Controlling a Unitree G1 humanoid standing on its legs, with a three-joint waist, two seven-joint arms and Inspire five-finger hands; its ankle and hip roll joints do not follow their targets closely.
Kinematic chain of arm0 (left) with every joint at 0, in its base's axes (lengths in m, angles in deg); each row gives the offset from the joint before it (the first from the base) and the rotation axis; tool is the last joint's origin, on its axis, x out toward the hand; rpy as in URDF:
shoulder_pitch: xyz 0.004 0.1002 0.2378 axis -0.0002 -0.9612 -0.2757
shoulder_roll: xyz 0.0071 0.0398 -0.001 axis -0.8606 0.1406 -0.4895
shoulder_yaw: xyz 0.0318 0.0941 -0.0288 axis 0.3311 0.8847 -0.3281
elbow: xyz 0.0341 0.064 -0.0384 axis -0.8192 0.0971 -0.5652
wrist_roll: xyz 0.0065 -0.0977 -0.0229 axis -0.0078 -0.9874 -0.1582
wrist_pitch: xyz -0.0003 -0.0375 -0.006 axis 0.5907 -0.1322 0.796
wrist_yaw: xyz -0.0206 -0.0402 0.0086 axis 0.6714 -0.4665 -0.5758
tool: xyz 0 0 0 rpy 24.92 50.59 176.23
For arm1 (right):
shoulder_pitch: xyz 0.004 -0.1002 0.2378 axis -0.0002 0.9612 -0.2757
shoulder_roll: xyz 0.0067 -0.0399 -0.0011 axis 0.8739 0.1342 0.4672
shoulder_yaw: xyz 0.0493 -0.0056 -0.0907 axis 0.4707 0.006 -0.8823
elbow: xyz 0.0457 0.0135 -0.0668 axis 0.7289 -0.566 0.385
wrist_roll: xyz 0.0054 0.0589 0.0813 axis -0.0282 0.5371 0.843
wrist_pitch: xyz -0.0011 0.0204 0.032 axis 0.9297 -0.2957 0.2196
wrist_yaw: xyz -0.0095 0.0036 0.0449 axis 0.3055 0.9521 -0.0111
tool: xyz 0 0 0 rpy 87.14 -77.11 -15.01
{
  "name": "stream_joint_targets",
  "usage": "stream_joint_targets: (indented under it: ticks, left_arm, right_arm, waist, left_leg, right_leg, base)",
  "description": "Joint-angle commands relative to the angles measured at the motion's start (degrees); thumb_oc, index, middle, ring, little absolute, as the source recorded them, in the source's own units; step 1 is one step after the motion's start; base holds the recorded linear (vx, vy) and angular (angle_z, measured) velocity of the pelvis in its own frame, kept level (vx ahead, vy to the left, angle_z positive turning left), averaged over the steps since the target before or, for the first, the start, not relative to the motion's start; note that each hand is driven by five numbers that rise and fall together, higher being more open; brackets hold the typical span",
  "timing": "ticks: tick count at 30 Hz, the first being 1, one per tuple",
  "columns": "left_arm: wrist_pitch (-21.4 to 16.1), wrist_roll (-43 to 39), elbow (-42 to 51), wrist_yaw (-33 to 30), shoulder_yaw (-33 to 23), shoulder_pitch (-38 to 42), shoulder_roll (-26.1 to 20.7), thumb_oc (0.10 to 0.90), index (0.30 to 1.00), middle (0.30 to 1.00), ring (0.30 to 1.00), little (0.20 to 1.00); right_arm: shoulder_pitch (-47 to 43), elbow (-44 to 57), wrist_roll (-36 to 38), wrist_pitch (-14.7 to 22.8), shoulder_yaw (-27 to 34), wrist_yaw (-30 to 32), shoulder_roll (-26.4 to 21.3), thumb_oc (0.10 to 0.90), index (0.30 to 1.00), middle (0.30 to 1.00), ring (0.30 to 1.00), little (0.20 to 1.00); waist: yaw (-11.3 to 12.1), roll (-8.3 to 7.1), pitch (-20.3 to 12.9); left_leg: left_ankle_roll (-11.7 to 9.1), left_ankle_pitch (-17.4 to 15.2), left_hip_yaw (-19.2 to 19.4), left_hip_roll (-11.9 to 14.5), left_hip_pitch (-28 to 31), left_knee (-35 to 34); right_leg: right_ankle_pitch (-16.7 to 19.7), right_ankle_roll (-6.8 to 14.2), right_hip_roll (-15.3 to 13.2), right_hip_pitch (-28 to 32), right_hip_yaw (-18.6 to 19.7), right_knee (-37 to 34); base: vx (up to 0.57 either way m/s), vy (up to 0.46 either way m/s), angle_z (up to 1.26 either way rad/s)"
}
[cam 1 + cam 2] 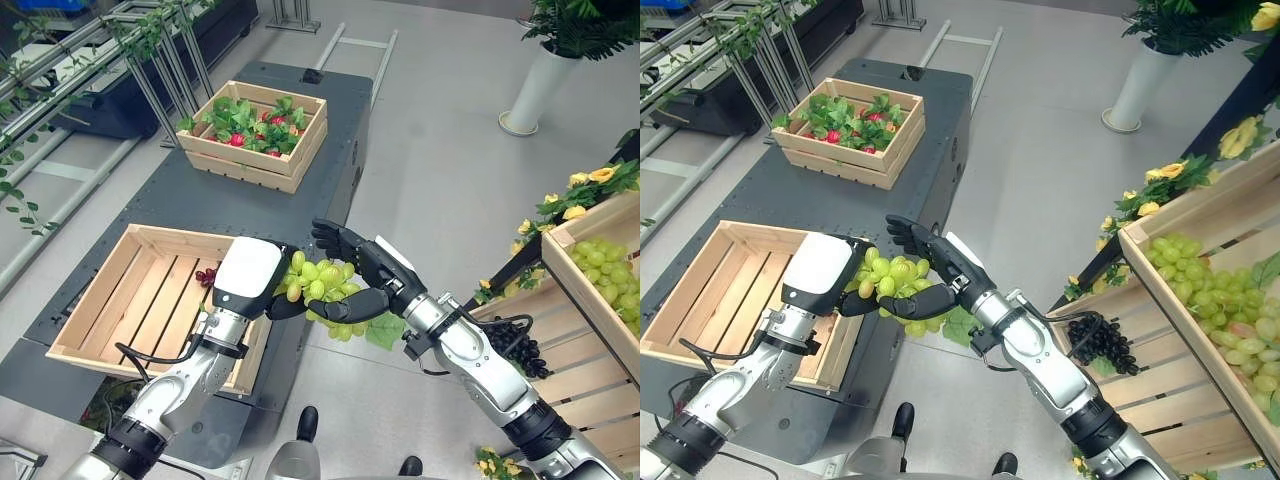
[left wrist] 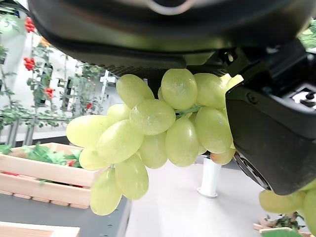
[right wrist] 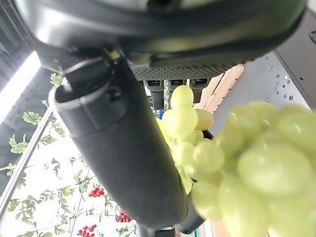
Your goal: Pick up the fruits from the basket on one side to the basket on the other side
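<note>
You had both hands meeting over the gap just right of the near wooden crate (image 1: 100, 300). The right hand (image 1: 352, 270) was open around the bunch of green grapes (image 1: 322, 285), its fingers stretched over the top and its thumb hooked underneath, not yet clamped on the fruit. The left hand (image 1: 248, 280) held the bunch at its left side, its fingers closed. A small cluster of dark red grapes (image 1: 206, 275) lay inside that near crate. At far centre stood another crate of leaves and red fruit (image 1: 252, 132). On the right, a slatted shelf (image 1: 590, 385) carried more green grapes (image 1: 608, 272) and a black bunch (image 1: 518, 345)
</note>
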Motion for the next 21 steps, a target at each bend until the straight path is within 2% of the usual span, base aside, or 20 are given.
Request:
stream_joint_targets:
  ticks: [1, 5, 16, 21]
  left_arm:
    - [-3.13, -2.85, 0.81, -4.36, 0.59, 9.24, 2.62, 0.4, 0.3, 0.3, 0.3, 0.3]
    - [-2.95, -3.37, 1.76, -5.3, -0.36, 9.03, 2.7, 0.4, 0.3, 0.3, 0.3, 0.3]
    - [-2.47, -4.12, 7.14, -4.43, -7.49, 6.87, 1.01, 0.4, 0.3, 0.3, 0.3, 0.3]
    - [-3.57, -4.86, 8.29, -3.7, -10.0, 6.13, 0.32, 0.4, 0.3, 0.3, 0.3, 0.3]
  right_arm:
    - [0.02, 5.76, 2.98, 6.13, 1.23, 2.39, -0.21, 0.8, 0.9, 0.9, 0.9, 0.9]
    - [0.97, 5.7, 2.33, 6.68, 2.49, 2.0, -1.0, 0.8, 0.9, 0.9, 0.9, 0.9]
    - [4.35, 7.58, 1.52, 4.83, 6.6, -2.22, -5.32, 0.8, 0.9, 0.9, 0.9, 0.9]
    - [6.45, 8.53, -0.15, 4.63, 9.27, -4.09, -7.92, 0.8, 0.9, 0.9, 0.9, 0.9]
  waist:
    - [-1.02, -0.49, -9.41]
    - [-1.43, -0.64, -9.57]
    - [-2.1, -1.09, -9.87]
    - [-2.68, -1.48, -10.09]
  left_leg:
    - [-0.5, -5.39, -1.27, -2.16, 2.0, -0.18]
    - [-0.46, -5.66, -1.07, -2.19, 2.22, -0.18]
    - [-0.58, -6.16, -0.46, -1.99, 2.78, -0.18]
    - [-0.6, -6.38, -0.22, -1.77, 3.01, -0.18]
  right_leg:
    - [-0.96, -2.66, 1.37, -0.6, 0.73, 1.81]
    - [-0.63, -2.49, 1.3, -0.61, 0.96, 1.46]
    - [-0.18, -2.17, 1.11, -0.6, 1.21, 1.3]
    - [-0.11, -2.07, 1.15, -0.74, 1.56, 1.35]
  base:
    - [0.0, 0.0, 0.0]
    - [0.0, 0.0, 0.0]
    - [0.0, 0.0, 0.0]
    - [0.0, 0.0, 0.0]
